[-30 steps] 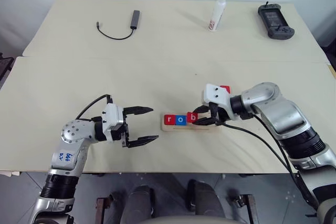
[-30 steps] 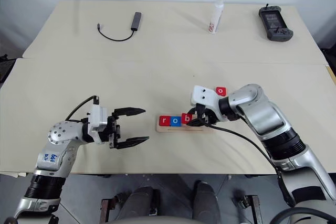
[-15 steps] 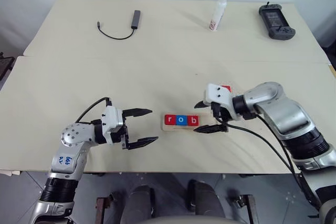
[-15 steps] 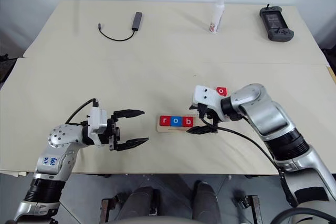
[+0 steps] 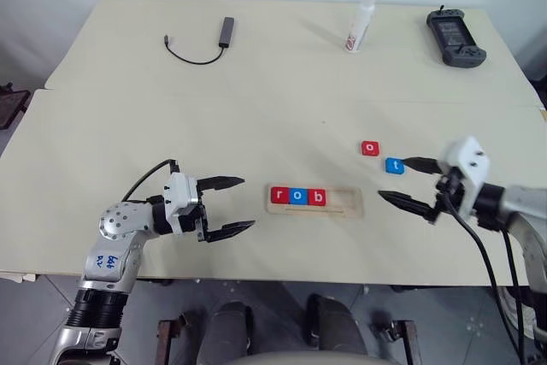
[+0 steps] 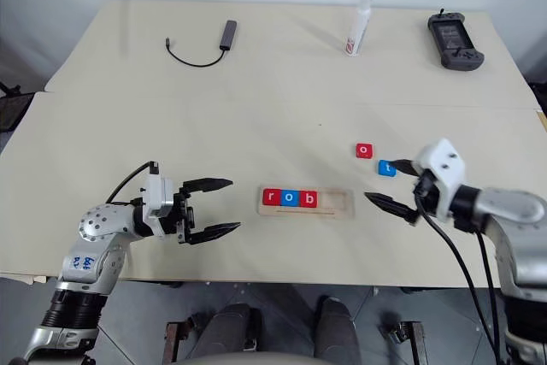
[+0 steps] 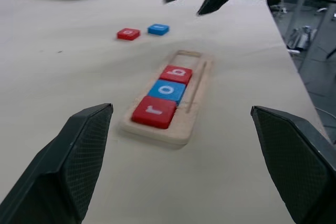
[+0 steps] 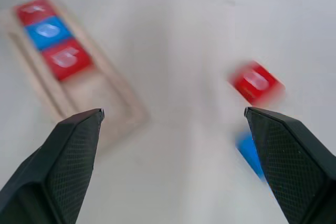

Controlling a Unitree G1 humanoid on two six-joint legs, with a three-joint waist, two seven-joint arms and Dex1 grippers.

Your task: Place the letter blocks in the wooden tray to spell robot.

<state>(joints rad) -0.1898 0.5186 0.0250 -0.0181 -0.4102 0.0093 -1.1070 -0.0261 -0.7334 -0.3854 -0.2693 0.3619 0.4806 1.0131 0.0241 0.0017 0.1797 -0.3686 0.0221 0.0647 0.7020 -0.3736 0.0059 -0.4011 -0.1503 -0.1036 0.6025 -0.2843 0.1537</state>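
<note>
Two black right gripper (image 5: 408, 185) fingers wide apart, holding nothing. Just beside the far finger, small blue square "t" block (image 5: 394, 166); a bit past it, small red square "o" block (image 5: 369, 149). Farther left, long pale wooden tray (image 5: 345, 203) lying sideways, r-o-b filled. Far left gripper (image 5: 226, 206) open too, much farther off.

The left gripper (image 5: 228, 205) hung level above the table, pointing toward the robot's right, its two black fingers spread wide with nothing between them. The right gripper (image 5: 407, 182) pointed toward the robot's left, tilted slightly down, fingers likewise wide apart and empty.
</note>
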